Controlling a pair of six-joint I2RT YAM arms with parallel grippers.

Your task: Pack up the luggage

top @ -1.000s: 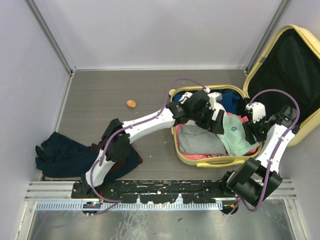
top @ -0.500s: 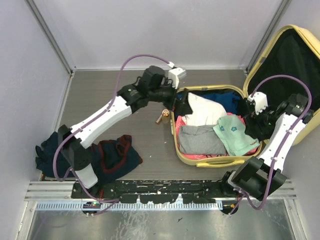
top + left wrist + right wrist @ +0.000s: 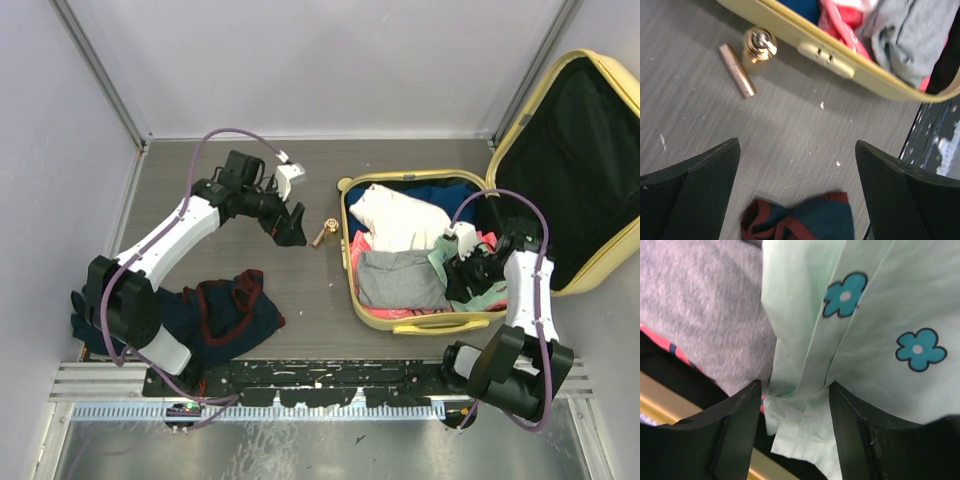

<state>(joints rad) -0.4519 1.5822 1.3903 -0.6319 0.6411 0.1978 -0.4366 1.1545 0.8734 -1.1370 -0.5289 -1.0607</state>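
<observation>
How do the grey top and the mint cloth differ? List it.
Grey top is plain; mint cloth carries teal flowers. Grey top lies folded flat; mint cloth is creased, its edge between the right gripper's jaws. Both lie in the luggage.

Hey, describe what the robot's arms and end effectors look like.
The left arm and right arm have white links, black joints and a looping purple cable each. The left end effector and right end effector each carry two broad black fingers.
</observation>
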